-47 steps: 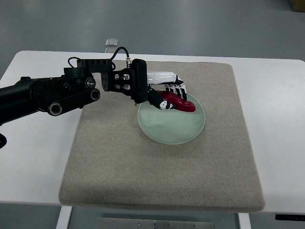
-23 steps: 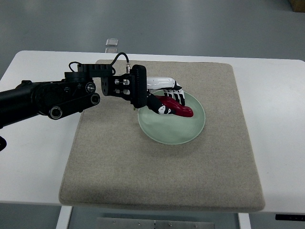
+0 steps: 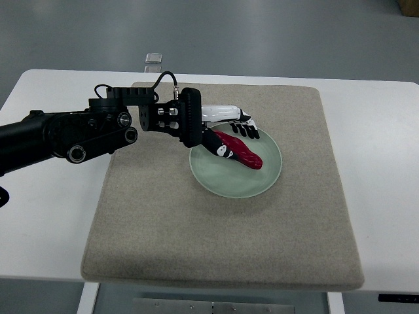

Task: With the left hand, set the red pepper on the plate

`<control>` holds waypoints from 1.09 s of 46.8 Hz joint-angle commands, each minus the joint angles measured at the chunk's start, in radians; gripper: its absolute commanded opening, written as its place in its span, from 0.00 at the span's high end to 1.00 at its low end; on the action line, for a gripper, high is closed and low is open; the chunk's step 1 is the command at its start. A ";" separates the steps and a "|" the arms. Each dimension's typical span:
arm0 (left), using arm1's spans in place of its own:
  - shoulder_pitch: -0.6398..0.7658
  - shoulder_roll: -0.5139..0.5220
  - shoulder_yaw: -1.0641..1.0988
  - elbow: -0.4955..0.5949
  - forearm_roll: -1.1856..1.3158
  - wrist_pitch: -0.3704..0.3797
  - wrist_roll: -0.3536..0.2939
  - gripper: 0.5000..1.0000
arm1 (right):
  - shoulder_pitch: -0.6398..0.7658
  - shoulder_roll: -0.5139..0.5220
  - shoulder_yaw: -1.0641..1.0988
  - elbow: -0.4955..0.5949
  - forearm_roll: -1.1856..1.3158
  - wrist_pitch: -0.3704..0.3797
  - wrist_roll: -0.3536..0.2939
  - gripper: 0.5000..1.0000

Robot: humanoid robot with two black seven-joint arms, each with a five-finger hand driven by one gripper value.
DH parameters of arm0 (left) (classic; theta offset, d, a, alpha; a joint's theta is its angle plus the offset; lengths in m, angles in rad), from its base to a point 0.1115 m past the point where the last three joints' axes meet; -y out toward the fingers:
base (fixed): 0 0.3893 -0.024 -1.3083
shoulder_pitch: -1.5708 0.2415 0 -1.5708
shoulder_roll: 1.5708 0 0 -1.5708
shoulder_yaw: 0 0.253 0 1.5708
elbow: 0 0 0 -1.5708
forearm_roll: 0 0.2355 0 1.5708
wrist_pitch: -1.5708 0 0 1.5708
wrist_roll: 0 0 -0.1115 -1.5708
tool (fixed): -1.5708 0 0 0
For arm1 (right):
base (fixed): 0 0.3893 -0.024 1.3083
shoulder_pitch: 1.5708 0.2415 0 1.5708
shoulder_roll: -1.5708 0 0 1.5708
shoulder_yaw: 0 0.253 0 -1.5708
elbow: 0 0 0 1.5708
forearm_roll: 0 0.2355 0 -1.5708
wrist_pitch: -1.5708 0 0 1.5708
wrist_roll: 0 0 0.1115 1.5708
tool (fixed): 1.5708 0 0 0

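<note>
The red pepper (image 3: 241, 153) lies on the pale green plate (image 3: 262, 184), in its upper half, slanting down to the right. My left hand (image 3: 234, 138) comes in from the left on a black arm and sits over the plate's upper left rim. Its black-and-white fingers (image 3: 247, 129) are spread and raised just behind the pepper. The thumb (image 3: 219, 150) still rests by the pepper's left end. The right hand is out of view.
The plate sits on a beige mat (image 3: 196, 242) that covers most of the white table (image 3: 380, 163). A small clear clip (image 3: 154, 61) stands at the table's far edge.
The fingers have lifted off the pepper and spread. The pepper has settled lower onto the plate, its tip swung down and to the left. The arm has barely moved.
</note>
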 commanded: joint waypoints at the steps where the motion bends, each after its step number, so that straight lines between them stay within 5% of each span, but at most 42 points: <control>1: 0.000 0.000 -0.004 0.008 -0.006 0.002 0.000 0.47 | -0.001 0.000 0.000 0.000 0.000 0.000 0.000 0.14; 17: -0.001 0.002 -0.029 0.183 -0.018 0.047 0.000 0.44 | -0.001 0.000 0.000 0.000 0.000 0.000 0.000 0.14; 20: -0.001 0.000 -0.030 0.231 -0.022 0.081 0.000 0.30 | -0.001 0.000 0.000 0.000 0.000 0.000 0.000 0.14; 27: 0.000 0.000 -0.030 0.332 -0.066 0.144 0.000 0.20 | 0.001 0.000 0.000 0.000 0.000 0.000 0.000 0.14; 30: 0.000 0.002 -0.030 0.360 -0.107 0.155 -0.002 0.08 | -0.001 0.000 0.000 0.000 0.000 0.000 0.000 0.14; 51: -0.005 0.000 -0.107 0.501 -0.643 0.167 0.005 0.08 | -0.001 0.000 0.000 0.000 0.000 0.000 0.000 0.14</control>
